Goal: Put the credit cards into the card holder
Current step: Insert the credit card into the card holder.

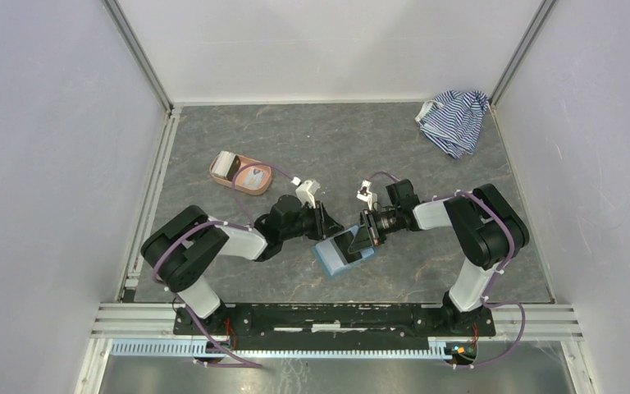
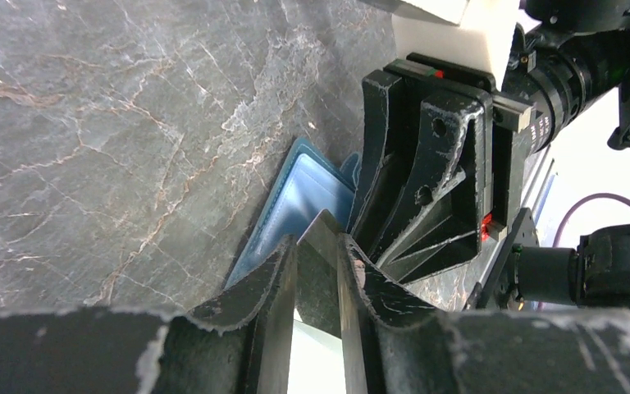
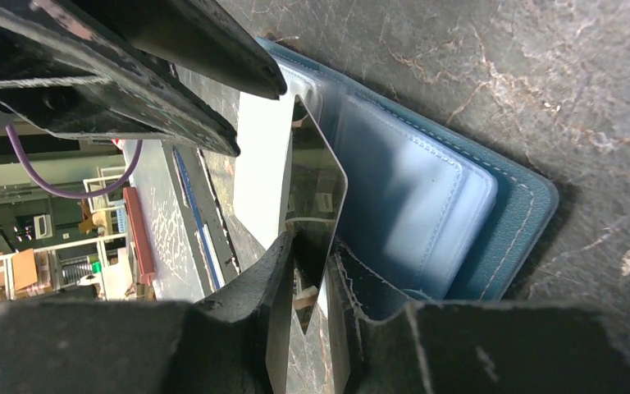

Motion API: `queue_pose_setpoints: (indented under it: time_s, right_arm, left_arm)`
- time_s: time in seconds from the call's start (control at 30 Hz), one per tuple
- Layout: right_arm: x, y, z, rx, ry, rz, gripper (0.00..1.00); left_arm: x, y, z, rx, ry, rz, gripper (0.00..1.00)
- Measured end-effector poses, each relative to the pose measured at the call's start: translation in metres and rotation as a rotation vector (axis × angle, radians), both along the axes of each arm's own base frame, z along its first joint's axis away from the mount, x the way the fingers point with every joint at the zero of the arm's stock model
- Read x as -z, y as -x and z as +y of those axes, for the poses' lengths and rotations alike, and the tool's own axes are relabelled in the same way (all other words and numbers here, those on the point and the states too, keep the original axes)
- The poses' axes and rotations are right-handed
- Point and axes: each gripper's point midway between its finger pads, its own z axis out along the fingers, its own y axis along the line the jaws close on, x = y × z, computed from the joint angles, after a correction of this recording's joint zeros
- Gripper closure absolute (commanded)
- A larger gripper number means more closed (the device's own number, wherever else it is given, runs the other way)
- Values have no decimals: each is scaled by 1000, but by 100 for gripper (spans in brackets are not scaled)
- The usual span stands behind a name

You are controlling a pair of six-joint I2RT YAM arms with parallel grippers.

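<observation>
Two tools meet at one spot in the middle of your table [image 1: 312,135], and the wrist views show why. Your right tool [image 3: 312,246] has its fingers slightly open around a dark card [image 3: 318,176], a shiny one standing on edge with one side turned toward the pale-blue inside of the card holder [image 3: 467,205]. Standing edgewise is what lets so thin a card find a slot mouth. The card holder lies opened flat on the table between the two arms, inside up, so its pockets can be reached from above. Your left tool [image 2: 320,240] is likewise part open around a thin grey sheet. This is most likely the same dark card at another corner, though I cannot tell that for certain. Whether the card's edge is already in a pocket or only resting against it is hidden. More credit cards [image 1: 228,163] sit in the salmon tray [image 1: 256,192], well apart on the far left, and a striped cloth [image 1: 455,121] lies in the far right corner.
</observation>
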Motion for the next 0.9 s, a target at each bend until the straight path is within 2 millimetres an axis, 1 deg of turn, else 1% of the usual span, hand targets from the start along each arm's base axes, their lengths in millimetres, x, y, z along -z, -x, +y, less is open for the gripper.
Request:
queue_pose_setpoints:
  time_s: [0.13,0.33,0.57,0.9]
  right_arm:
    - [0,0,0,0,2,-3,75]
    - [0,-1,0,0,3,-1,75]
    - [0,0,0,-1,4,0,74]
    - [0,-1,0,-2,5,-1,70]
  left_arm:
    - [4,6,-2,30,1,19,69]
    - [5,12,-4,63,20,20,70]
    - [20,19,-2,85,6,52,71]
    - [23,20,-3,91,16,45,71]
